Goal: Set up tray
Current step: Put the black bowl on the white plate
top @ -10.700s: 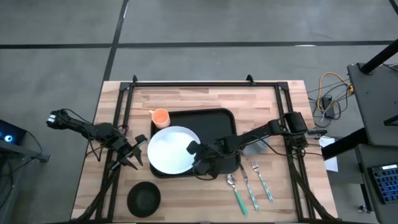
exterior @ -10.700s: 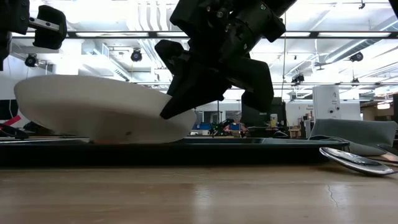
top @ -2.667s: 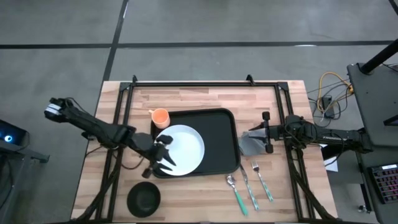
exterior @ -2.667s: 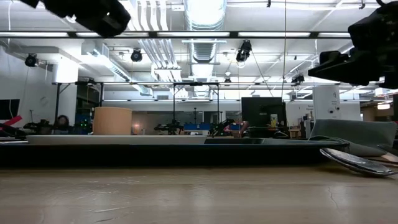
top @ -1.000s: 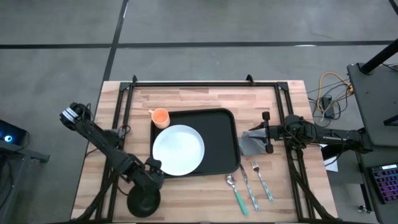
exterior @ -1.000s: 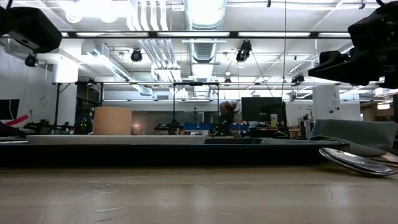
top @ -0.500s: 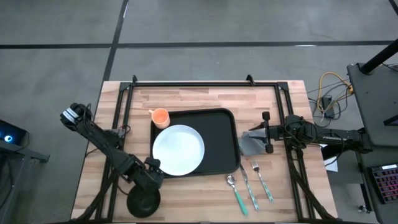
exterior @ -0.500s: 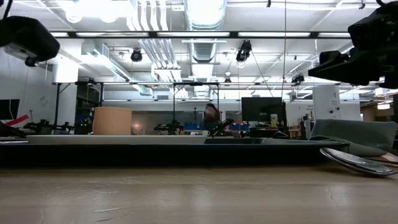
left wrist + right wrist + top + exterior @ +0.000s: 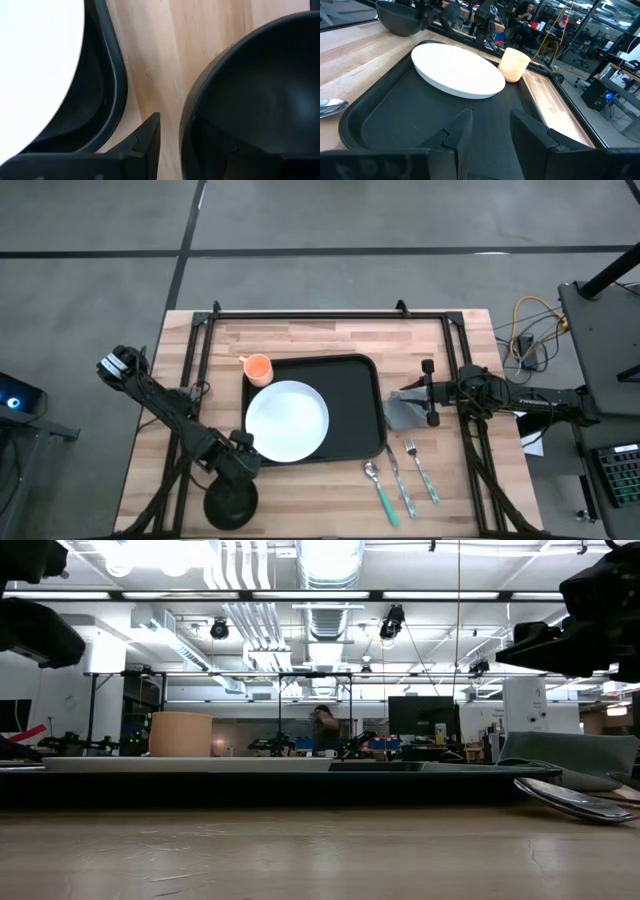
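Counted from above, things on the pale wooden table (image 9: 320, 340) came to one large black rectangular tray (image 9: 358, 395) with rounded corners at its middle, one round white plate (image 9: 287, 421) lying on the tray's left half, one small orange cup (image 9: 258, 367) on the tray's far-left corner, one black round bowl (image 9: 231, 503) near the table's front-left edge, one grey folded napkin (image 9: 406, 408) just right of the tray, and three pieces of cutlery (image 9: 400, 475), all with green handles, in front of the napkin.

Left gripper (image 9: 238, 472) hung between the tray's front-left corner and the bowl, its fingers slightly parted with one fingertip (image 9: 147, 137) over bare wood beside the bowl's rim, gripping nothing. Right gripper (image 9: 428, 392) waited at the napkin's right edge, its fingers (image 9: 457, 131) parted and empty.

From table height the tray (image 9: 290, 785) showed only as a dark band, and the plate could hardly be made out.
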`<state>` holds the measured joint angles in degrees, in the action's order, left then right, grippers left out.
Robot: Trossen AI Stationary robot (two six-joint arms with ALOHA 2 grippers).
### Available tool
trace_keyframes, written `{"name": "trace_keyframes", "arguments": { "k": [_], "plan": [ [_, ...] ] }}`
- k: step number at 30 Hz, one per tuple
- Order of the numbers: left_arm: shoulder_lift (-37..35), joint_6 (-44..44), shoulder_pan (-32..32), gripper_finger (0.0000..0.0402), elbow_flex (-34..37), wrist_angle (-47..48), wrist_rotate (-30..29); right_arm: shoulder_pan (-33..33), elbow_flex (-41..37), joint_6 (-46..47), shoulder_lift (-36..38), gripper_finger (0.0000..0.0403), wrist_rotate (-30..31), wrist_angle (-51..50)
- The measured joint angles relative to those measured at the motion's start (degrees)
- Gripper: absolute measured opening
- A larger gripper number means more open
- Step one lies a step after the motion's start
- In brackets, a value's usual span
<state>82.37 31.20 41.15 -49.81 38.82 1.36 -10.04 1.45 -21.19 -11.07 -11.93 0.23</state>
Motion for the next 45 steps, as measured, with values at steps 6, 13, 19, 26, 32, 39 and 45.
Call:
{"name": "trace_keyframes", "arguments": {
  "k": [6,13,19,26,32,39,45],
  "plan": [
    [0.0,3.14,-0.04,0.0013,-1.36,-0.98,2.77,0.0,0.0,0.04,-0.01,0.0118,0.0,0.0],
    [-0.02,9.07,-0.77,0.0001,-6.57,-2.99,4.67,0.0,0.0,0.02,0.0,0.0118,-0.01,0.0],
    [-0.02,11.35,-3.8,0.0001,-10.33,-2.66,-4.58,0.02,0.0,0.03,0.0,0.0118,0.0,0.0],
    [-0.04,9.22,-10.91,0.0001,-10.57,-0.18,-7.64,0.0,0.0,0.08,-0.01,0.0118,-0.02,0.0],
    [-0.05,5.76,-17.81,0.0,-9.52,3.08,-7.43,0.0,0.0,0.0,0.0,0.0118,-0.02,0.0],
    [-0.17,0.5,-23.9,0.0,-11.83,11.07,-5.93,0.0,0.0,0.11,-0.02,0.0118,-0.02,0.0],
    [-0.22,-3.79,-29.36,0.0,-11.29,10.9,-3.57,0.01,0.0,0.02,-0.01,0.0118,-0.02,0.0]
  ]
}}
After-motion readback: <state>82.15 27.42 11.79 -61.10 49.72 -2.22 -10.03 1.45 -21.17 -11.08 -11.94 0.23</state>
